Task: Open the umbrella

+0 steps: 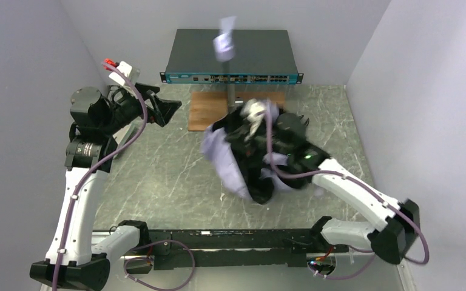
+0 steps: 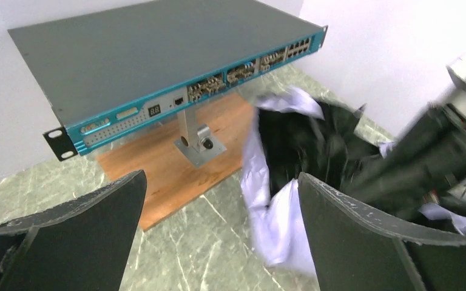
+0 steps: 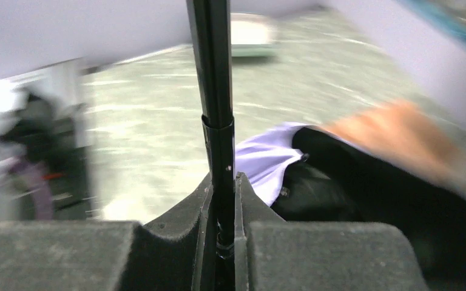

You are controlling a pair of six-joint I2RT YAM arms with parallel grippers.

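The umbrella [image 1: 223,162] hangs half spread over the middle of the table, with crumpled pale lavender fabric outside and black lining [image 1: 247,147] inside. Its lavender handle [image 1: 224,43] sticks up toward the camera, blurred. My right gripper [image 3: 223,182] is shut on the thin dark shaft [image 3: 212,73], buried in the canopy in the top view [image 1: 256,125]. My left gripper [image 1: 168,112] hovers open at the left, apart from the umbrella. In the left wrist view the lavender fabric [image 2: 277,213] lies just ahead of the right fingertip [image 2: 330,212], and the left gripper [image 2: 221,182] holds nothing.
A teal-fronted network switch [image 1: 230,57] stands on a metal post [image 2: 197,136] over a wooden board [image 1: 208,110] at the back. White walls close in on both sides. A pale, blurred object [image 3: 252,36] lies far off in the right wrist view.
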